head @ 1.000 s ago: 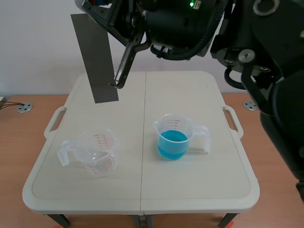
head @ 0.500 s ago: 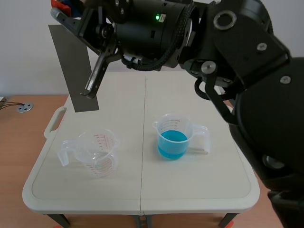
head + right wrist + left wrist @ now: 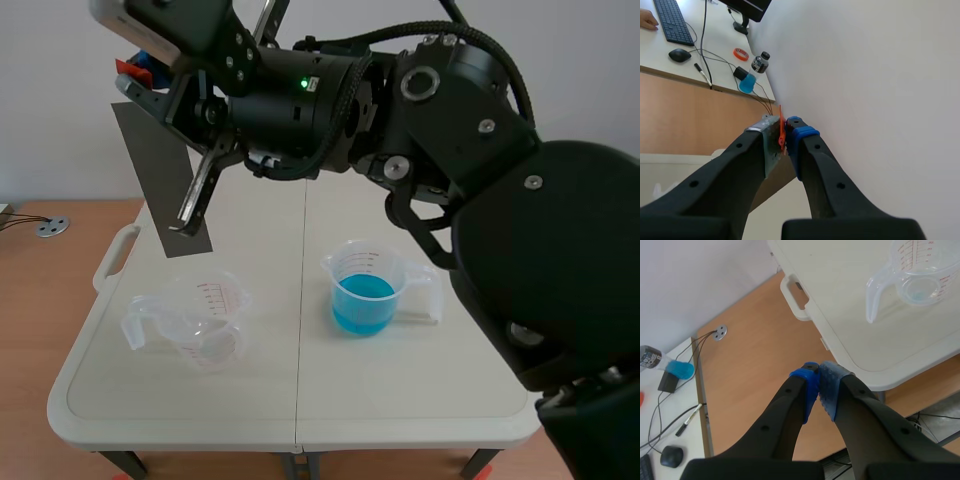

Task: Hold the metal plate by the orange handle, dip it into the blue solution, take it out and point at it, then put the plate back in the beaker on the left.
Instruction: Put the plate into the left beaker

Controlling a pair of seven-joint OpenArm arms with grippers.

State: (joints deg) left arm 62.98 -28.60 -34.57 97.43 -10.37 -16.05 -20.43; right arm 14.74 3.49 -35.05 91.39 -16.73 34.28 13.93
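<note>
white wall (image 3: 590, 60) behind, pale folding table (image 3: 420, 400) on a wooden desk top below. and up high by the wall, right claw (image 3: 782, 129) pinching the orange handle (image 3: 782, 141), pads clamped on either side of it. hanging under that claw, tilted a touch: the grey metal plate (image 3: 160, 180), in the air and clear of the table, lower edge above the empty beaker (image 3: 205, 322) and not in it (red markings, handle turned toward the table's near side edge). further off from that claw, down on the tabletop, the beaker of blue solution (image 3: 364, 292), upright, partly filled, well apart from the plate. now the left claw (image 3: 820, 386): pads pressed together on nothing, hovering off the table's edge over the wooden desk top, empty beaker ahead of it and off to one side. on that claw's other side, a white desk (image 3: 670, 410) with cables, a mouse (image 3: 671, 456) and a small bottle (image 3: 649, 357).
</note>
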